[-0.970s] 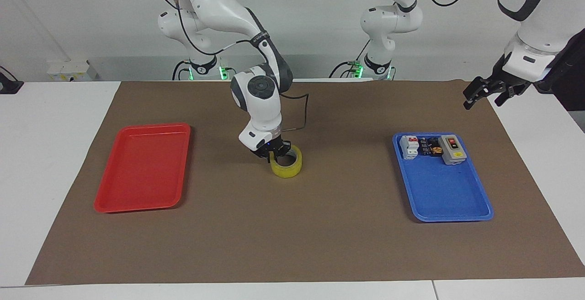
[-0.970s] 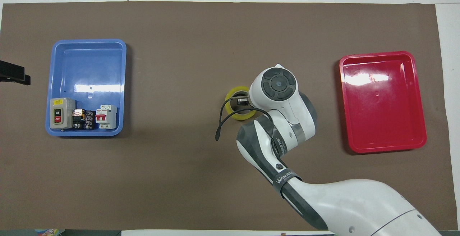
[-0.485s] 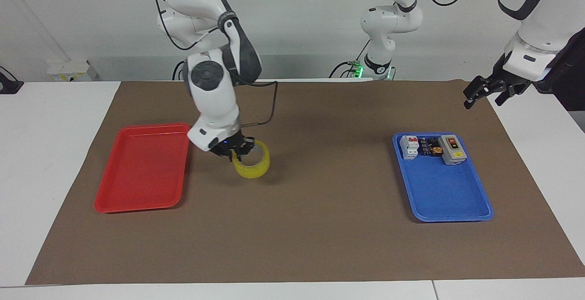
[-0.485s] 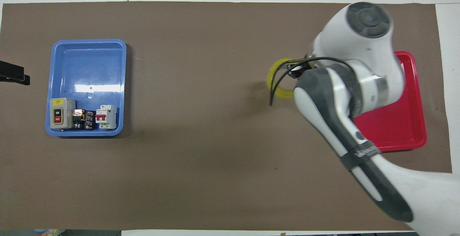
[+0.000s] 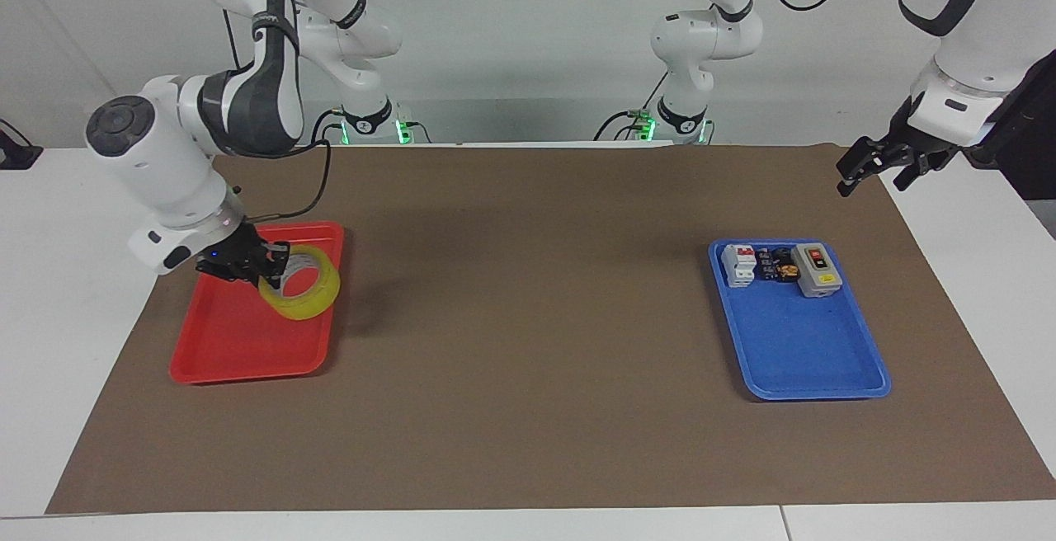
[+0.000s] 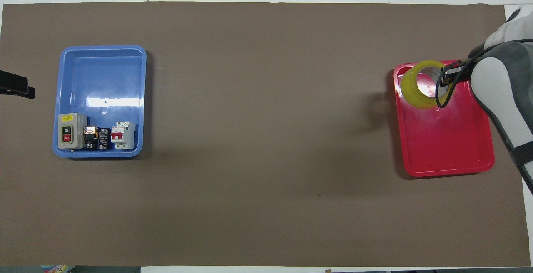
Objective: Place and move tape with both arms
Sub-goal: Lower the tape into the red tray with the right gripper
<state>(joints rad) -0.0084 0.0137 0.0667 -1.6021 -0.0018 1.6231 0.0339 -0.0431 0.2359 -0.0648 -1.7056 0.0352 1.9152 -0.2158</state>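
We see the right pincer [image 5: 268, 265] clamped on the wall of the tape [image 5: 302, 283], one finger inside the ring and one outside, holding the roll tilted in the air over the red tray [image 5: 239, 343]. In the facing view this sits at the middle left of the frame; in the overhead view the tape [image 6: 424, 84] shows at the upper right, over the tray's [image 6: 447, 148] upper left corner, with the pincer [image 6: 449, 75] at its inner edge.

A second ago the roll stood on the brown mat [image 5: 528, 409] at the centre of the counter with the same pincer already closed on its rim. Half a second ago it was lifted and halfway toward the tray. Now it has crossed the tray's rim, and the right arm has swung out toward the left edge of the facing view.

The left pincer [image 5: 866, 168] hangs at the upper right of the facing view, jaws spread wide and empty, above the mat's corner; it has not moved. The blue tray [image 5: 813, 359] at the lower right keeps its switch box [image 5: 817, 269], breaker [image 5: 739, 264] and small dark parts [image 5: 775, 265] in the same row.
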